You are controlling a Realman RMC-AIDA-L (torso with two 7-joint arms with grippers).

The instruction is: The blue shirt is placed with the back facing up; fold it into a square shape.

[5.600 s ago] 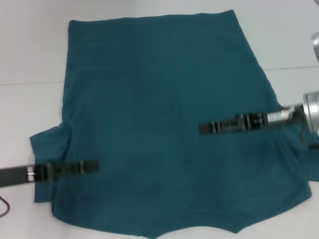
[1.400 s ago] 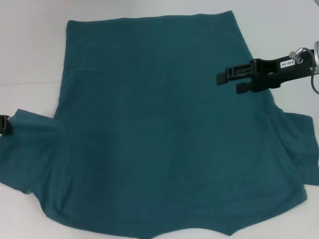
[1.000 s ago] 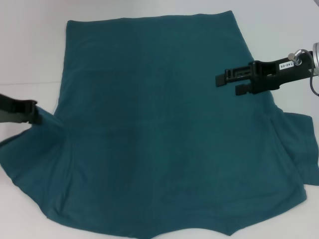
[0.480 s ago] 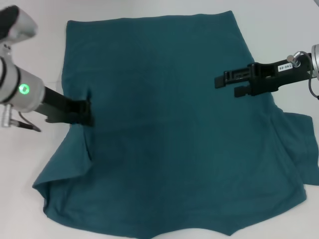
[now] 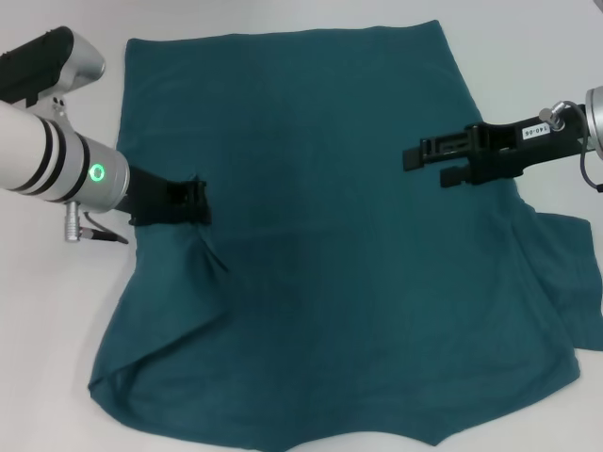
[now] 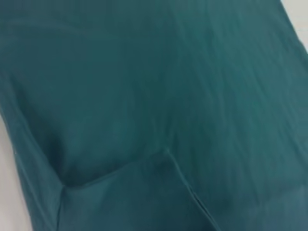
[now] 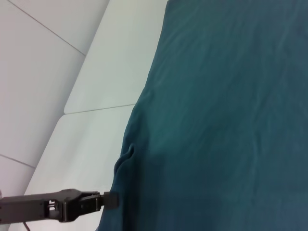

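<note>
Blue shirt (image 5: 320, 245): spread back-up on white table (image 5: 57, 311). Left gripper (image 5: 193, 202): clamped on its left sleeve, carried inward over the body, apparently for folding. Right gripper (image 5: 429, 162): fingers parted, empty, above shirt's right side.

White table (image 5: 283, 17), thin seam line (image 5: 556, 129) crossing its surface

White table (image 5: 311, 17) under blue shirt (image 5: 320, 282)

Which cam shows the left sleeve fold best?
Head view: the left gripper is pulling the blue shirt's left sleeve inward over the back, creases fanning out below it. The left wrist view shows only a folded edge close up; the right wrist view shows that gripper at the shirt's edge.
</note>
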